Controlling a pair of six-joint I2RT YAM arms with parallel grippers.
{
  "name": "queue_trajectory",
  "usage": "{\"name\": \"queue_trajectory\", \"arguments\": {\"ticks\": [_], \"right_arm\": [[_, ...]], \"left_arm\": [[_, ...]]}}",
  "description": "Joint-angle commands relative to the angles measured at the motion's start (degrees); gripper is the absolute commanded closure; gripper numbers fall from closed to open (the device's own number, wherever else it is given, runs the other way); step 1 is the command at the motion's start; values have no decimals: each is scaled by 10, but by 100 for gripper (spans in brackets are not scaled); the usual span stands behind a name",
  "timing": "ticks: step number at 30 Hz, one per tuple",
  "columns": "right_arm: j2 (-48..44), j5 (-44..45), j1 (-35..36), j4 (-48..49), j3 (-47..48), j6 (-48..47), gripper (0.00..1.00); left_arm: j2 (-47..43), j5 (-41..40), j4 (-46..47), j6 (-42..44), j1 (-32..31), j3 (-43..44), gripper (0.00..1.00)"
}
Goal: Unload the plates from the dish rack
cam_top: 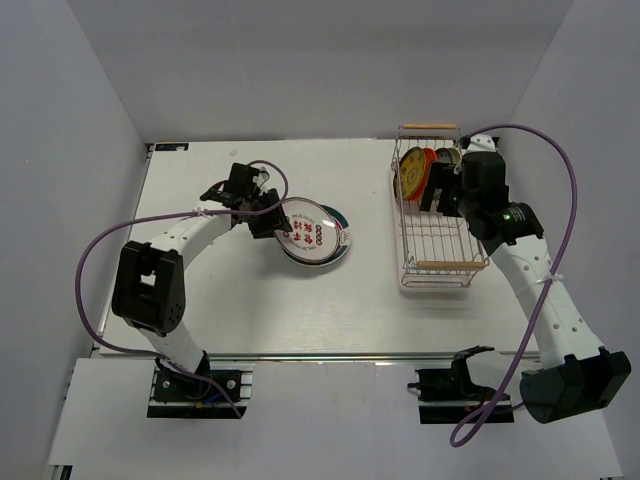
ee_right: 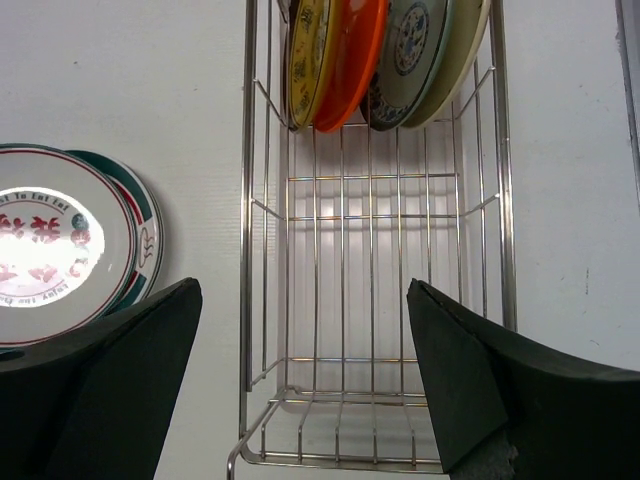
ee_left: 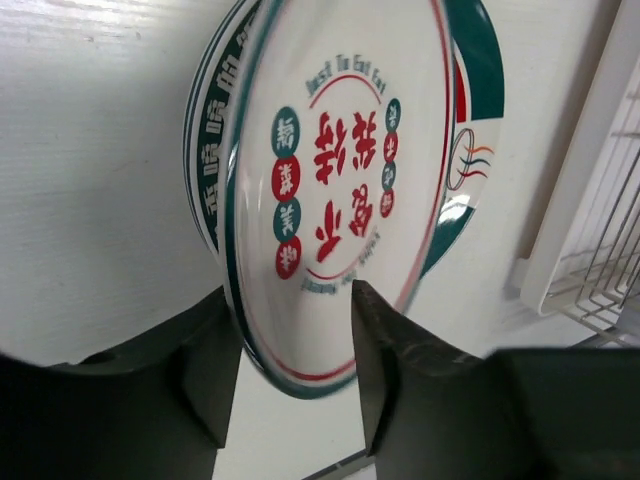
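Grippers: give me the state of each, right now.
Left gripper: jaws either side of the rim of the white plate; whether they clamp it cannot be told.
Right gripper: open, empty, above the dish rack.

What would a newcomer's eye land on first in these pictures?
The white plate with red characters at mid-table, lying on another plate, its rim between the fingers of the left gripper. Next, the bright orange plate standing among others at the far end of the dish rack, with the right gripper open above its bare wires.
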Motion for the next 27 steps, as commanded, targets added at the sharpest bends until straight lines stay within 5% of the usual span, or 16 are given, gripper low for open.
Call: {"name": "queue_trajectory", "arguments": {"ticks": [1, 6, 10, 22, 27], "right_arm": [[-12, 16, 0, 8, -8, -15, 11], [-11, 11, -3, 10, -9, -18, 11], [-3, 7, -3, 17, -10, -20, 11], [56, 19, -4, 14, 40, -13, 11], [119, 20, -4, 17, 91, -9, 11]], "left_arm": [[-9, -3, 5, 0, -2, 13, 43], [7, -6, -8, 4, -2, 20, 15], [17, -3, -7, 9, -7, 27, 2], [51, -40, -47, 20, -7, 68, 2], [-1, -92, -82, 17, -7, 71, 2]]}}
